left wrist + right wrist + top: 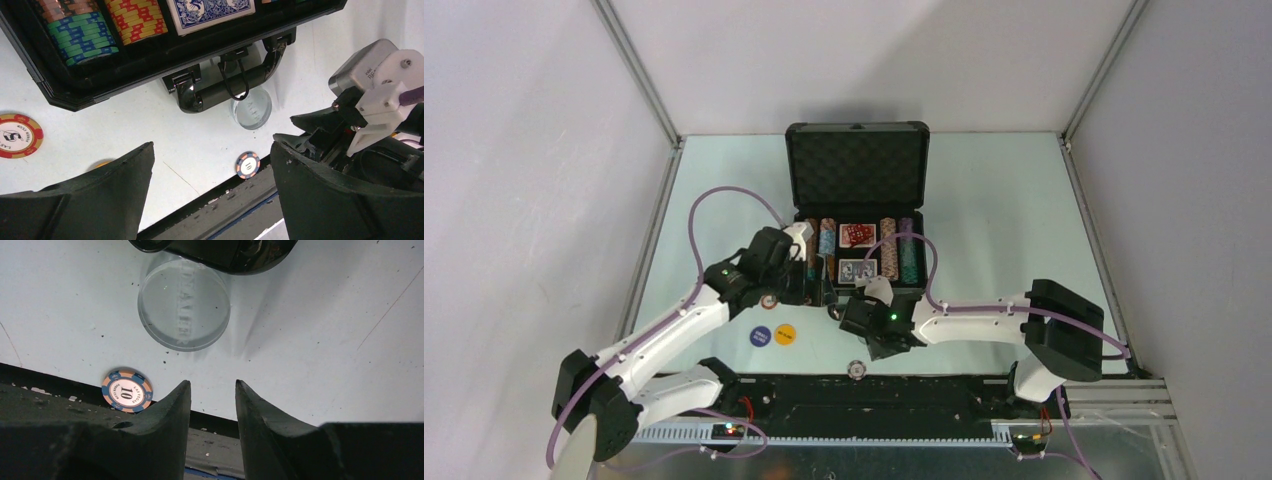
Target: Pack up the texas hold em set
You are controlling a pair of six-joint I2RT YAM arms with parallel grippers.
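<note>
The black case (921, 215) stands open at mid table, its foam-lined lid (856, 168) upright. Rows of striped chips (911, 255) and a red deck (856, 235) and a blue deck (858, 269) lie inside. My left gripper (809, 293) hovers at the case's front left, open and empty (212, 165). My right gripper (871, 340) is just in front of the case handle (225, 89), its fingers a little apart and empty (212, 385). A clear round dealer button (183, 309) lies by the handle. A loose "10" chip (127, 390) lies at the table's near edge.
A blue button (761, 336) and a yellow button (785, 334) lie in front of the case on the left. A red "5" chip (19, 136) lies left of the case's corner. The black rail (874, 395) runs along the near edge.
</note>
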